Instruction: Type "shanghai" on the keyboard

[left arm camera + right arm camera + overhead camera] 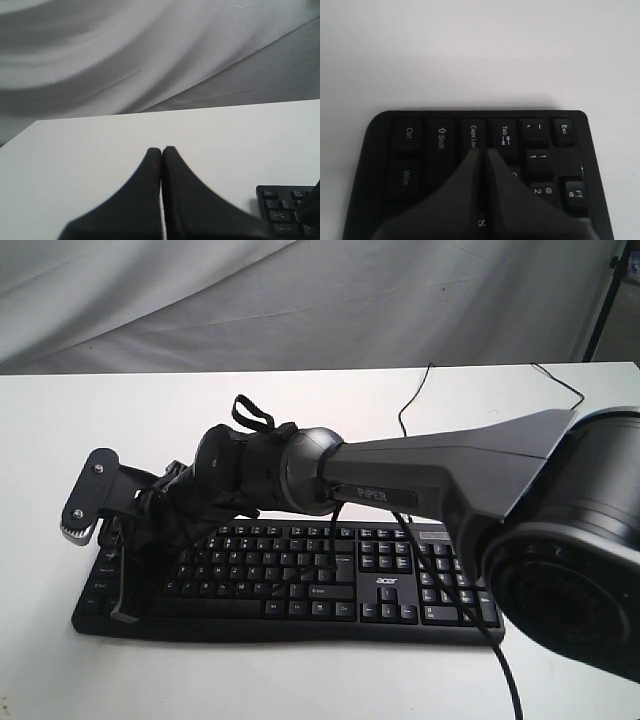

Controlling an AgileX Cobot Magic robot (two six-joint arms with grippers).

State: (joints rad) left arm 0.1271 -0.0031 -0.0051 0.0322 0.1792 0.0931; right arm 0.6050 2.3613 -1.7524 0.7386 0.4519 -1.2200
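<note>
White tabletop, grey cloth behind | black acer keyboard lies front-centre | right gripper pinched empty into one poking tip, reaching across above Caps Lock and Tab, probably for left-side letters | left gripper pinched empty, over tabletop off the keyboard's corner, likely out of the way

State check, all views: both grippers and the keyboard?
left gripper: shut, empty, over the table off the keyboard's end.
right gripper: shut, empty, tips over the Caps Lock and Tab keys; contact unclear.
keyboard: lying flat on the table, keys up.
</note>
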